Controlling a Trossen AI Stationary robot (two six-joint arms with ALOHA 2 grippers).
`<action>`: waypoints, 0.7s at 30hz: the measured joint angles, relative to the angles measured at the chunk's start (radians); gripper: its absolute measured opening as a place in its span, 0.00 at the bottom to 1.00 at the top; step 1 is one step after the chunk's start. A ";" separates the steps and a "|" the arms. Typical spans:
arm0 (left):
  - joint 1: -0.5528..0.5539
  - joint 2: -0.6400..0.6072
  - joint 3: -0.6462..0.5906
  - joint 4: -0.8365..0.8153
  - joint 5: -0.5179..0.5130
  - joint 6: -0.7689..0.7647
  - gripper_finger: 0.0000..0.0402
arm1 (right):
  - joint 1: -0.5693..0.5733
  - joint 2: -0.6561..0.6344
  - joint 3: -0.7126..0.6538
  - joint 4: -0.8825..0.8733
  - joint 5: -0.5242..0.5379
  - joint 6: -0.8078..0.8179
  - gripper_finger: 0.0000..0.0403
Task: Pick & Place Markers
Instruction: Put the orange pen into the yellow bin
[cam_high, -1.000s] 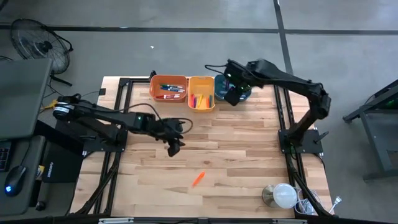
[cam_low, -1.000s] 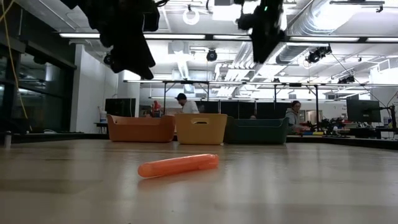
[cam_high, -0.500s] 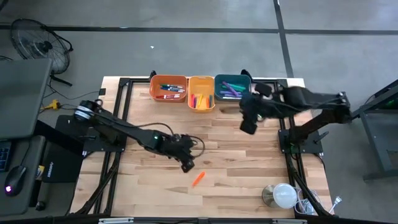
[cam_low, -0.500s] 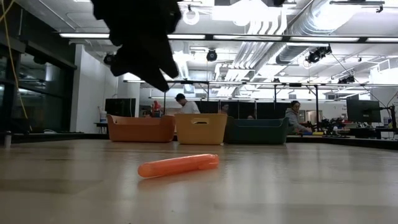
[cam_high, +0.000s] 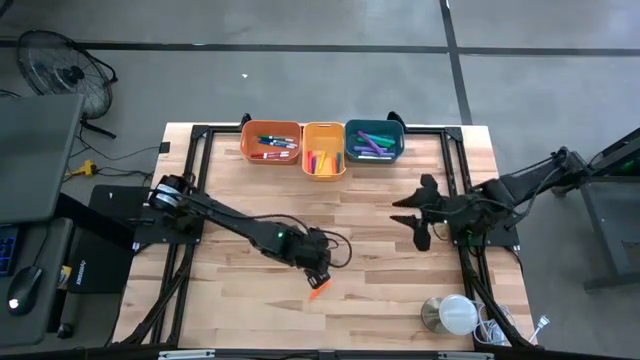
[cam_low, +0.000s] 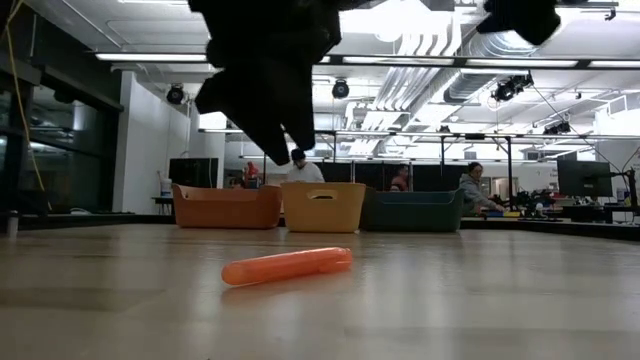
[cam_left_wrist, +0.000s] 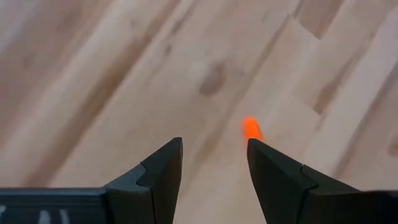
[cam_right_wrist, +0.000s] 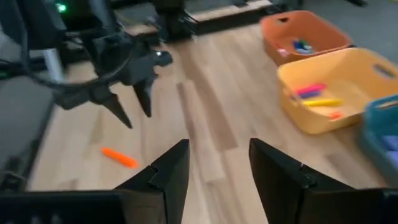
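One orange marker (cam_high: 318, 289) lies flat on the wood table near its front; it also shows in the low view (cam_low: 287, 266), the left wrist view (cam_left_wrist: 251, 129) and the right wrist view (cam_right_wrist: 119, 157). My left gripper (cam_high: 318, 274) is open, hanging just above and beside the marker without touching it (cam_left_wrist: 211, 146). My right gripper (cam_high: 421, 238) is open and empty at the table's right side. Other markers lie inside the orange bin (cam_high: 271, 141), the yellow bin (cam_high: 323, 150) and the teal bin (cam_high: 374, 141).
The three bins stand in a row at the table's far edge. A round white lamp-like object (cam_high: 456, 315) sits at the front right corner. Black frame rails (cam_high: 194, 170) run along the table's left and right sides. People show in the room beyond the table.
My left gripper has gone toward the near edge and right, down to the orange marker, staying open. My right gripper has left the teal bin and swung toward the table's right edge and nearer. The marker has not moved.
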 joint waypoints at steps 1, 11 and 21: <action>-0.009 0.000 0.000 -0.003 0.001 -0.020 0.44 | 0.005 -0.035 -0.058 0.055 -0.009 -0.003 0.38; -0.074 0.001 -0.005 -0.013 -0.026 -0.130 0.44 | 0.012 -0.297 -0.493 0.499 -0.065 -0.009 0.34; -0.102 0.099 0.043 0.040 0.070 -0.183 0.44 | 0.012 -0.369 -0.617 0.555 -0.073 -0.022 0.33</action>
